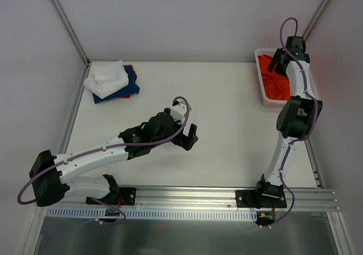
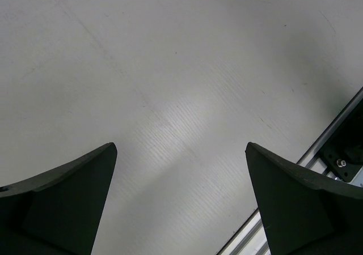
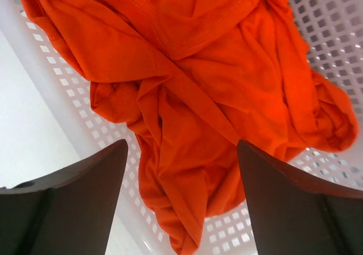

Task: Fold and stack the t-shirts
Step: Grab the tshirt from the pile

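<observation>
The right hand (image 3: 181, 153) is held released over the orange shirt (image 3: 187, 68), frame centre. If reached too deep, the basket (image 3: 334, 28) could be pinched along with the cloth.

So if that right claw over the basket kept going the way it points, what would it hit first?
Most likely the crumpled orange t-shirt lying in the white mesh basket: the right claw, open, points straight at it. How far off is hard to judge.
</observation>
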### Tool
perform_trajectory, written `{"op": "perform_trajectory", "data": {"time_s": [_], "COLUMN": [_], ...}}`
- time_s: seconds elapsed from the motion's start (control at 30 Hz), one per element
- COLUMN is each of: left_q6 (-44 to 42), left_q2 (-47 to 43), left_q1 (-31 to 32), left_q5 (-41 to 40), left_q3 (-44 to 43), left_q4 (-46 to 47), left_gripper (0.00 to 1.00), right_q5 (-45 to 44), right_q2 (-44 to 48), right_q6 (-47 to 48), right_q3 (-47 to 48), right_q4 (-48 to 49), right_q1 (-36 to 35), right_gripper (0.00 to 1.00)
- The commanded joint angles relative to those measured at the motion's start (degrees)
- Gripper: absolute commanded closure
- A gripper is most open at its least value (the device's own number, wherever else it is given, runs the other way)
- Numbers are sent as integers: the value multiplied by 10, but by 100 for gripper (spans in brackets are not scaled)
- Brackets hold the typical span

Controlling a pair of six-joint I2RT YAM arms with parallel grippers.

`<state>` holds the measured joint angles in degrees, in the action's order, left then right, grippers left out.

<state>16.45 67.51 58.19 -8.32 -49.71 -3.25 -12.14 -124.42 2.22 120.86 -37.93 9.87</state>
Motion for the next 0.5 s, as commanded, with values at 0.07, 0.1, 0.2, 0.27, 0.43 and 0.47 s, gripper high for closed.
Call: {"op": "perform_trajectory", "data": {"time_s": [0.07, 0.1, 0.2, 0.27, 0.43, 0.47], "left_q6": [-16, -16, -14, -14, -12, -12], "left_q2": [13, 15, 23, 30, 39, 40], "left_q1": [6, 6, 6, 6, 6, 6], "left_q5": [-23, -22, -21, -17, -15, -15], "left_q3": [-1, -1, -5, -7, -12, -13], "left_q4": [15, 15, 15, 15, 15, 15], "left_gripper": [1, 1, 1, 1, 1, 1], "right_q5": [37, 41, 55, 62, 63, 65], "right_q2": [-30, -34, -46, -55, -65, -68], "right_q6": [4, 4, 6, 9, 17, 18], "right_q3": [44, 44, 43, 42, 33, 28], "right_q4": [11, 12, 17, 17, 26, 29], "right_q1": [-1, -1, -1, -2, -1, -2], "right_gripper": [26, 28, 46, 60, 61, 62]}}
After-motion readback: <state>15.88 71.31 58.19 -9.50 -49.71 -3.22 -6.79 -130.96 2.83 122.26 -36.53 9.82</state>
